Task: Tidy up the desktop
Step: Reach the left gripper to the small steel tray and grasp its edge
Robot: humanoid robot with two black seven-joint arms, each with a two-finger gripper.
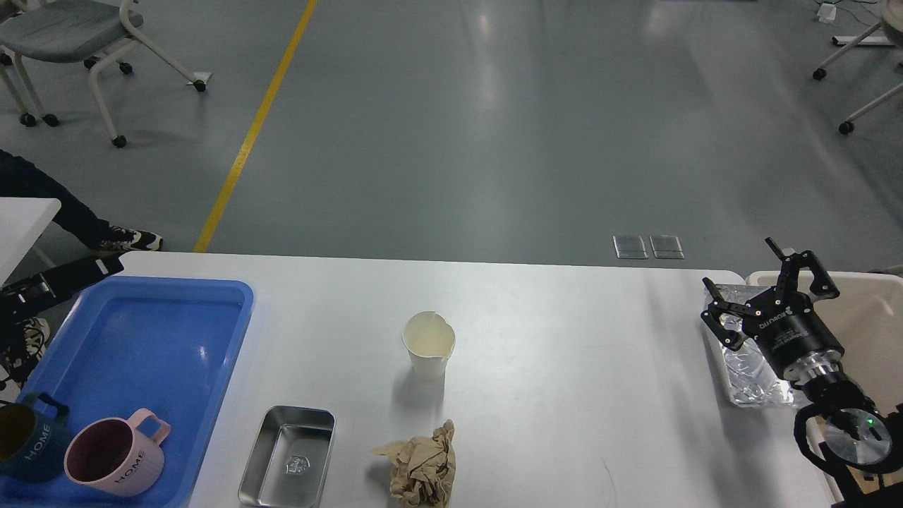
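At right, over a foil tray [749, 374], the right tool [765, 292] is held spread wide, empty. Leftward on the tabletop [564, 339] stand a paper cup [428, 345], crumpled paper [422, 466] and a steel tin [288, 457]. The left tool [106, 265] cannot be read.

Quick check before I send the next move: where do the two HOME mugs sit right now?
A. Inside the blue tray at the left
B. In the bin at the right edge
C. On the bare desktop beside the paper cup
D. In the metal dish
A: the pink mug and the dark blue mug both rest in the near end of the blue tray.
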